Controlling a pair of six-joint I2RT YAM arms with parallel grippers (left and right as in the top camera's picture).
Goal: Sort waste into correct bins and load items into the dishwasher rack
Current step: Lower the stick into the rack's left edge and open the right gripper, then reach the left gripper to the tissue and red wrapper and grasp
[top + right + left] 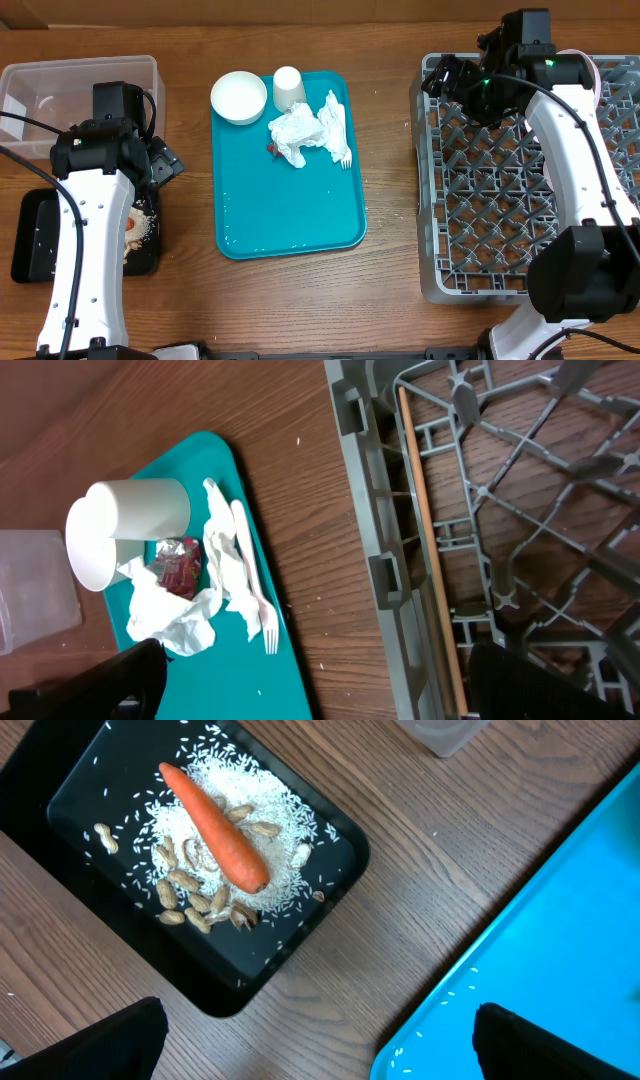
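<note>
So right now both claws are wide apart with nothing in them: the left gripper [318, 1042] hangs just off the corner of the black tray [300, 935], the right gripper [310, 682] over the left edge of the dishwasher rack [500, 200]. The carrot [215, 825] is already in the black tray on a heap of rice and peanuts [190, 885]; the clear tub [60, 85] looks basically empty. On the teal tray [290, 210] there's a bowl [239, 97], a cup [289, 88], and the crumpled napkin [300, 130] bunched right against the fork [250, 575], with the red scrap [178, 565] wedged between napkin and cup. That's my worry: a pinch on the napkin could drag the fork into a bin, or knock the cup over. Also what looks like the wooden stick [430, 560] lies along the rack's inside wall, awkward to pinch and easy to miss.
</note>
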